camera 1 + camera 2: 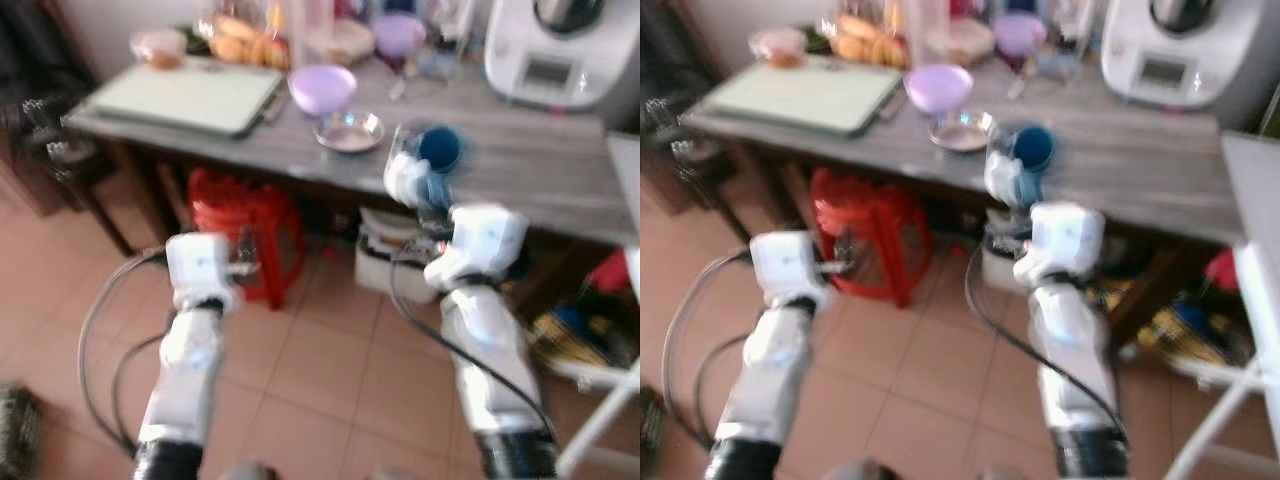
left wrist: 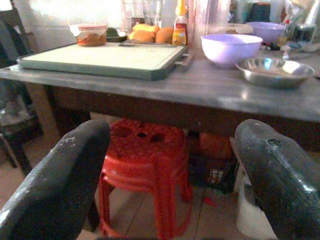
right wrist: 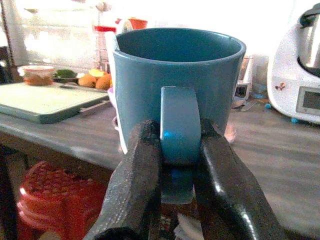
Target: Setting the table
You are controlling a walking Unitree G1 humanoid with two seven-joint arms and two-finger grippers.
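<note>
The right gripper [image 3: 175,170] clenches a blue mug [image 3: 177,85] by its handle, just short of the table [image 1: 520,165]; placing remains. The left gripper [image 2: 170,170], jaws released, holds nothing.

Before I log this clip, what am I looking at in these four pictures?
A walking humanoid robot with two white arms. Two pictures come from its head, looking down; two from cameras on its wrists. The right tool is shut on the handle of a blue mug, held upright at the edge of a grey table. The left tool is open and holds nothing, low before a red stool. On the table lie a green tray, a lilac bowl, a steel dish and a white appliance.
</note>
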